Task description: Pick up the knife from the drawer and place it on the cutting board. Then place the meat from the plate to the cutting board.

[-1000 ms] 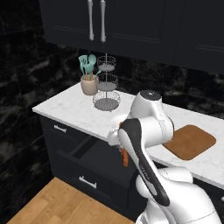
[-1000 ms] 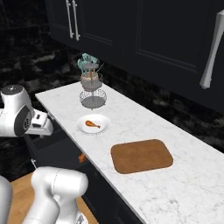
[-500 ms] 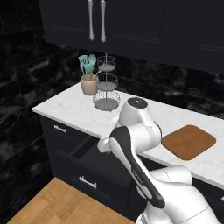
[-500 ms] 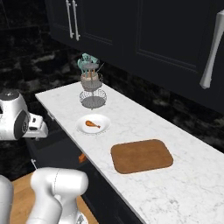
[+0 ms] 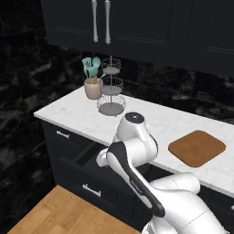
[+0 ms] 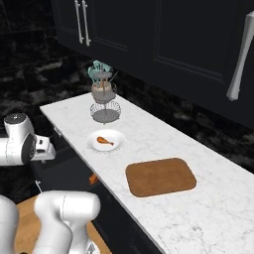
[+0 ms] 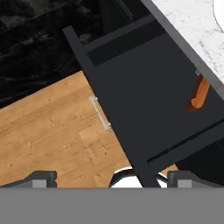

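Gripper (image 7: 112, 178): jaws spread full wide, 2 dark tips at bottom of hand view, nothing between them; hangs above the open drawer, not touching it.
Drawer (image 7: 144, 109): 1, pulled out, black inside; slim silver bar handle (image 7: 100, 113) on its front, wood floor (image 7: 48, 131) below. Also in left base view (image 5: 87, 171), open under the counter edge.
Knife (image 7: 200, 94): 1, orange-brown handle lies in drawer near the counter side; blade end tucked under the counter lip, can't see it well. Small orange bit at counter edge in right base view (image 6: 93, 179).
Cutting board (image 6: 159, 176): 1, reddish-brown, flat on marble counter (image 6: 208, 208), bare on top. Left base view too (image 5: 197, 148).
Plate (image 6: 105, 141): 1, white, round, on counter between wire stand and board, apart from both.
Meat (image 6: 104, 141): 1 drumstick piece, lying on plate, about mid.
Wire stand (image 5: 111, 87): 1, 3 round mesh tiers, at back of counter.
Utensil pot (image 5: 93, 88): 1, beige, just beside stand; teal spatulas (image 5: 91, 66) w/ wooden handles stick up, approx 3, hard to count.
Upper cabinet handles (image 5: 101, 20): 2 silver bars side by side.
Narrow drawer front (image 5: 61, 137): 1, shut, short silver handle, left of the open drawer.
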You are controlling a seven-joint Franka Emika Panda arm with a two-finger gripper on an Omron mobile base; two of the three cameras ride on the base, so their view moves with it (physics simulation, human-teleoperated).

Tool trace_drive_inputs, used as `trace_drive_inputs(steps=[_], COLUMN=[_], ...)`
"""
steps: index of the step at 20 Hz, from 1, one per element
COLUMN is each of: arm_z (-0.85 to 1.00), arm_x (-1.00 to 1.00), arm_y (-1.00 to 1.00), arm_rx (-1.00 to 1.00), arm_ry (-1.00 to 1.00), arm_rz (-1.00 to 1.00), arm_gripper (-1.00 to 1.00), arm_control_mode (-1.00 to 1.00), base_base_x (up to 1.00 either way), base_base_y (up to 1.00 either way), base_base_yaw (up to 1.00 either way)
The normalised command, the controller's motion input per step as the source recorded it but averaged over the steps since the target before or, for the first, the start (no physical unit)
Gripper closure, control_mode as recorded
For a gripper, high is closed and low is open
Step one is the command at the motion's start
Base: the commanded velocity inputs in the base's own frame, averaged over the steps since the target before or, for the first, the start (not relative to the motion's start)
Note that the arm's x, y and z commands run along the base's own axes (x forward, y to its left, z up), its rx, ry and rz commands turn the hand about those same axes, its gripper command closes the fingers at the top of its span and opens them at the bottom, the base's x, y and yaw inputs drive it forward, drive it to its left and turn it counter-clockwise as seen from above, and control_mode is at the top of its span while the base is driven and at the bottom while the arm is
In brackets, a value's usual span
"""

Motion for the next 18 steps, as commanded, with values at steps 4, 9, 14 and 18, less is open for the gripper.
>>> trace_drive_inputs(steps=[4, 9, 14, 18], arm_z=[-0.22, -0.38, -0.25, -0.17], arm_x=[0.52, 0.45, 0.26, 0.16], arm_y=[0.16, 0.39, 0.30, 0.05], arm_rx=[-0.02, -0.08, -0.03, 0.00], arm_ry=[0.01, 0.00, 0.04, 0.18], arm_rz=[0.03, 0.04, 0.07, 0.16], arm_gripper=[-1.00, -1.00, -1.00, -1.00], arm_control_mode=[-1.00, -1.00, -1.00, -1.00], base_base_x=[0.00, 0.00, 0.00, 0.00], base_base_y=[0.00, 0.00, 0.00, 0.00], base_base_yaw=[0.00, 0.00, 0.00, 0.00])
